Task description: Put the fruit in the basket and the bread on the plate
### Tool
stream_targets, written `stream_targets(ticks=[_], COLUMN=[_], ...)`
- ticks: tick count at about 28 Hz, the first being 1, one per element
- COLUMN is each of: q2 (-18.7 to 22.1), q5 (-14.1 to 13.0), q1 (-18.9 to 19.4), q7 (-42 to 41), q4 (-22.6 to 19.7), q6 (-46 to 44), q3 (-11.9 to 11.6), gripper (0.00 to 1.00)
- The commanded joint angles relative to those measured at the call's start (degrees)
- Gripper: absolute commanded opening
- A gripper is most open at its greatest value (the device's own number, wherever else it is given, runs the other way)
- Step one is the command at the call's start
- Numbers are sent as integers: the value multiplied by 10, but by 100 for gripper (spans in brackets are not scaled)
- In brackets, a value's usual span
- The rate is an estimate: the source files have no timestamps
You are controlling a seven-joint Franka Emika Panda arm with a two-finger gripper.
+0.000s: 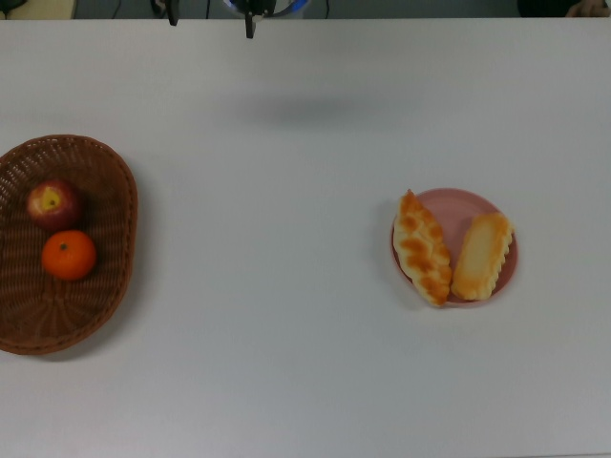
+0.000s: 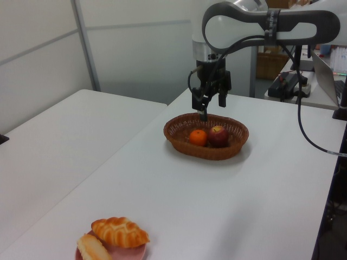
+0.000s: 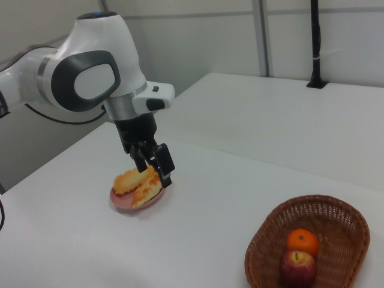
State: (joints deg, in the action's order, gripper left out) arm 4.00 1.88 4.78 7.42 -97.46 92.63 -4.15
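Observation:
The red apple (image 1: 52, 203) and the orange mandarin (image 1: 69, 255) lie side by side in the brown wicker basket (image 1: 124, 191) at the top view's left. Both golden loaves rest on the pink plate (image 1: 458, 205) at the top view's right: the plaited one (image 1: 423, 246) and the ribbed one (image 1: 482, 255). My gripper (image 1: 211, 14) hangs high over the table at the top view's upper edge, open and holding nothing. It touches neither the basket (image 2: 179, 142) nor the plate (image 3: 123, 205). In the left view the gripper (image 2: 212, 106) shows above the basket's far rim.
The white table (image 1: 286, 334) stretches between basket and plate. A second white table (image 2: 65, 135) adjoins it at the left view's left. The arm's black cable (image 2: 303, 135) loops down at the left view's right.

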Motion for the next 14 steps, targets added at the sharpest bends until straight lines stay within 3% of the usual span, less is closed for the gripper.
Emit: stream_targets(ticks=[1,14], q2=[11,-8], q5=[-13,-14], q1=[2,1], q7=[-27,-29], q4=[-5,-2], q6=[-30,6], q3=[-3,5], gripper=[100,100])
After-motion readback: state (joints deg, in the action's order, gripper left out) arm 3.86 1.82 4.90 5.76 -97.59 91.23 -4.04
